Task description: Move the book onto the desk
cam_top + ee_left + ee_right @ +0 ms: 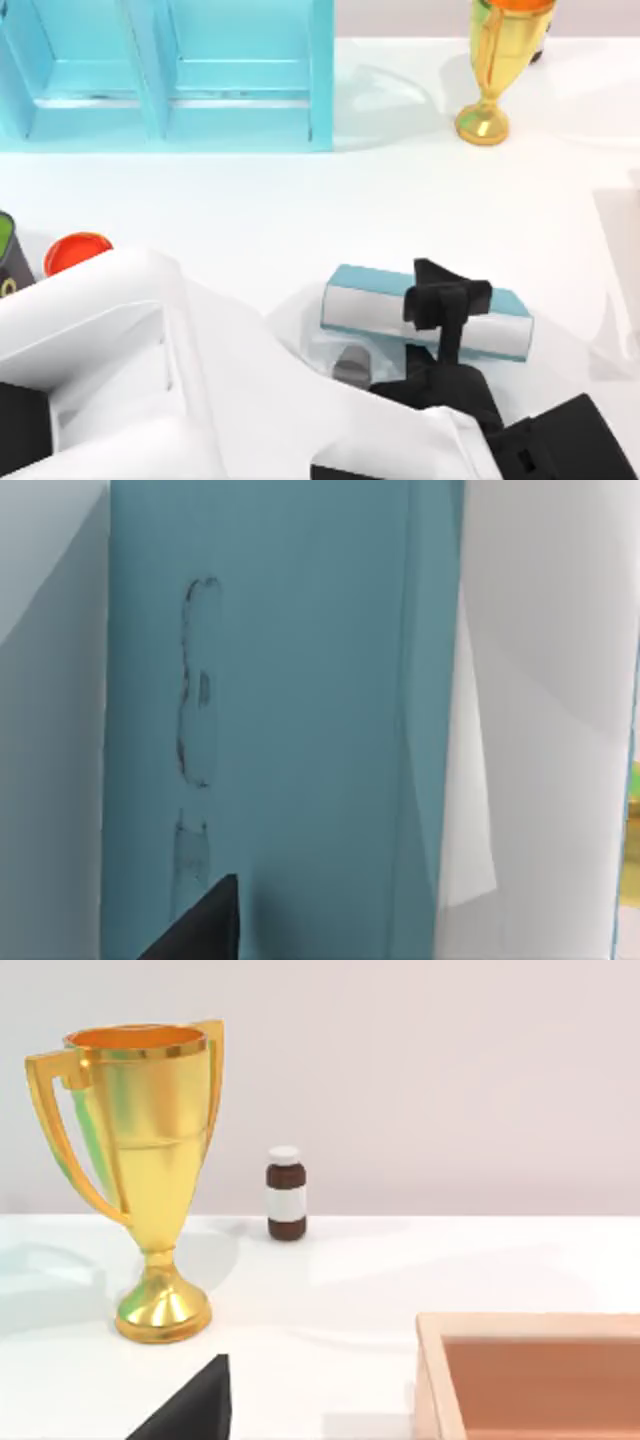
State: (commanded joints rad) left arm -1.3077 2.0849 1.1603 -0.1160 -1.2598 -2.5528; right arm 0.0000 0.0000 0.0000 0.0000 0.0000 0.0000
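At the lower middle of the desk (300, 210), a bit right of centre, you've got the teal-blue book (370, 308) turned so its grey-white page edges face up at the top camera. Can't tell if it touches the white surface. Your left gripper (445, 305) is on it, reaching across from the left, with one black finger behind the far cover and the other on the near side, clamped narrow across the book's thickness. In the left wrist view the teal cover is close up, a black fingertip (205, 925) against it.

Your right gripper (195, 1405) is parked facing the gold trophy (150, 1180), a brown bottle (286, 1195) and a wooden tray (530, 1375); its grip can't be told.

Light-blue shelf unit (165, 70) is at back left, well apart from the book. The orange can (75, 250) is at the left edge.
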